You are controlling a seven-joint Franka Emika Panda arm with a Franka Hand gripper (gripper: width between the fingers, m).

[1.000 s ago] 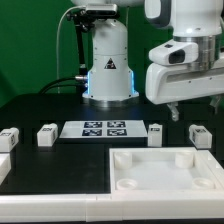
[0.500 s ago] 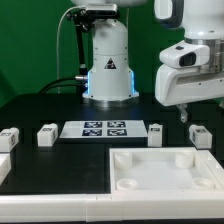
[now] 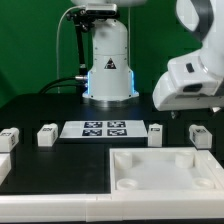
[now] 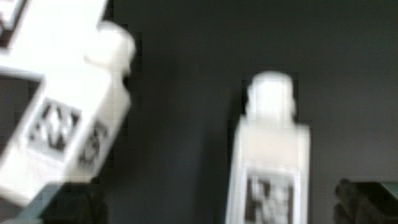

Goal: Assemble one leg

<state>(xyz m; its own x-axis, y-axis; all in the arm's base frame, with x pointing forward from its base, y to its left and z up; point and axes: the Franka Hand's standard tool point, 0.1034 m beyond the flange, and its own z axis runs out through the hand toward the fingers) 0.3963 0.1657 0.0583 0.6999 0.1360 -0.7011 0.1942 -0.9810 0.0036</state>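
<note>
Empty gripper (image 4: 210, 200) above the leg (image 3: 200, 133) at the exterior view's right.
Its fingers are spread wide, grasping and touching nothing. The leg lies on the black table (image 3: 40, 100) beneath the hand. A second leg (image 3: 156, 133) lies just beside the marker board (image 3: 97, 129).

Your arm's base (image 3: 108, 50) stands at the far edge of the worktop (image 3: 40, 108). It is a rounded white shell with a dark collar on top, a glowing blue-white band low down, and a black triangle mark (image 3: 110, 68) on its front. Black cables (image 3: 70, 55) run down its side. Towards the worktop's edge on the exterior view's right, the wrist housing (image 3: 192, 80) is smooth white with a grey underside. Your tool (image 3: 179, 113) shows only dark fingers (image 4: 368, 196), blurred in the wrist view.
</note>
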